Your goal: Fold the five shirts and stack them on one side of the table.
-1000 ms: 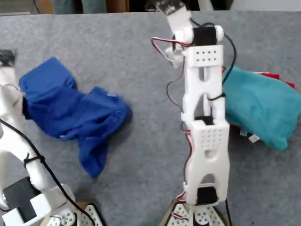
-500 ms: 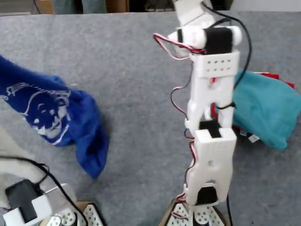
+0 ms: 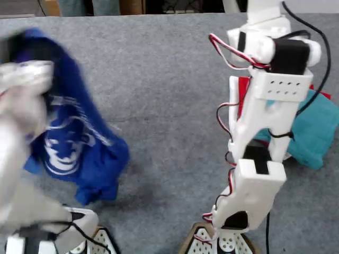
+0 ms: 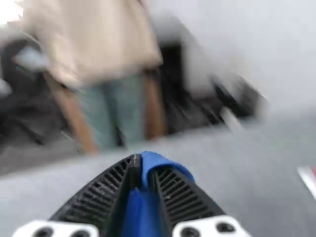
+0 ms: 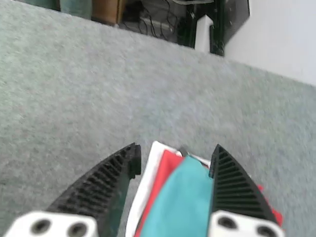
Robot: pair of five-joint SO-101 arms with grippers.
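A blue shirt [image 3: 74,143] with a white print hangs from my left gripper [image 4: 143,170], lifted high over the table's left side; its lower part bunches on the grey cloth. In the left wrist view the two black fingers pinch a fold of the blue shirt [image 4: 155,165]. A stack of folded shirts lies at the right: a teal shirt [image 3: 318,132] on top, a red shirt [image 3: 244,95] and a white one [image 5: 150,170] under it. My right gripper [image 5: 174,160] hovers open over the stack's edge, teal shirt [image 5: 185,202] between the fingers below.
The grey table cloth [image 3: 169,106] runs wide between the blue shirt and the stack. The right arm [image 3: 265,132] stands tall over the right half. A person in a beige top [image 4: 94,44] stands beyond the table's far edge.
The left arm has lifted the blue shirt off the table, so it now hangs unfurled with its print showing. The right arm has swung to the right, over the folded stack.
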